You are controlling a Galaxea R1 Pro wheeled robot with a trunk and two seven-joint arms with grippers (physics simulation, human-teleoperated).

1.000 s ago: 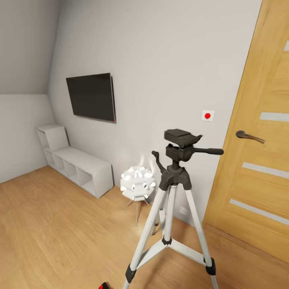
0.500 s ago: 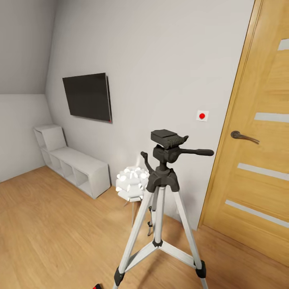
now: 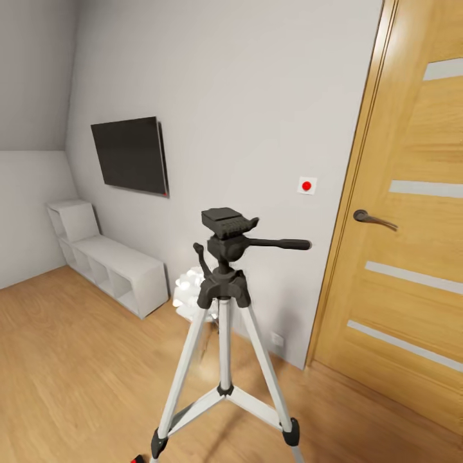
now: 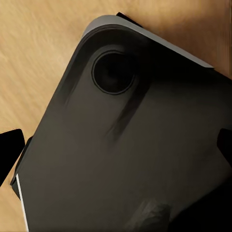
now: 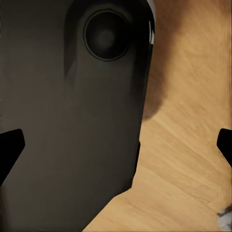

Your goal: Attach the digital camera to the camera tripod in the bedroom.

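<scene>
The camera tripod (image 3: 224, 302) stands on the wood floor in the middle of the head view. Its silver-white legs are spread, and its dark pan head (image 3: 227, 226) is bare on top, with the long handle pointing right. The digital camera is just in view on the floor. Only its black and red tip shows at the bottom edge. In the wrist views my left gripper (image 4: 116, 147) and right gripper (image 5: 116, 147) are open, with nothing between the fingertips (image 4: 9, 150). Each hangs over a dark rounded panel (image 5: 72, 121) and the floor.
A white petal-shaped lamp (image 3: 188, 290) stands just behind the tripod. White cube shelves (image 3: 109, 265) run along the wall at the left under a black wall screen (image 3: 130, 155). A wooden door (image 3: 405, 231) with a dark handle is at the right. Open floor lies to the left.
The whole picture has slid left and slightly down, so the head camera has moved. The tripod, lamp and shelves stand as before.
</scene>
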